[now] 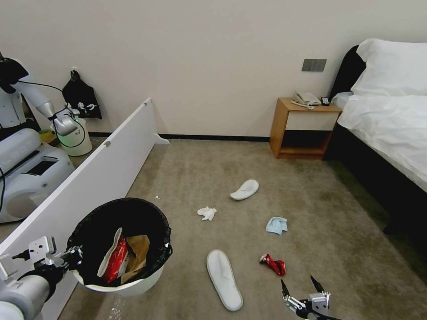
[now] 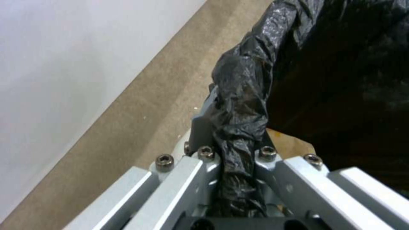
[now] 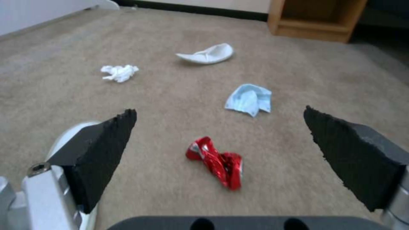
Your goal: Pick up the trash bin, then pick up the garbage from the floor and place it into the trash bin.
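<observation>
The trash bin (image 1: 126,284) stands on the carpet (image 1: 311,213) beside the white board (image 1: 102,169); its black liner (image 2: 243,95) is folded over the rim; the left gripper (image 1: 73,258) is clamped on this lined rim at the side of the bin nearest the board. Inside the bin lie a red packet (image 1: 116,262), a brown paper bag (image 1: 137,253) and something white. The right gripper (image 1: 303,288) hangs low over the carpet with its fingers (image 3: 102,150) wide apart, holding nothing; the crushed can (image 3: 217,161) lies just beyond it, between the fingers in the wrist view. Farther from the bin than the can lies the blue mask (image 1: 276,225); one slipper (image 1: 223,279) lies between the bin and the can; the tissue (image 1: 207,213) and the second slipper (image 1: 244,189) lie beyond, toward the nightstand (image 1: 302,129).
</observation>
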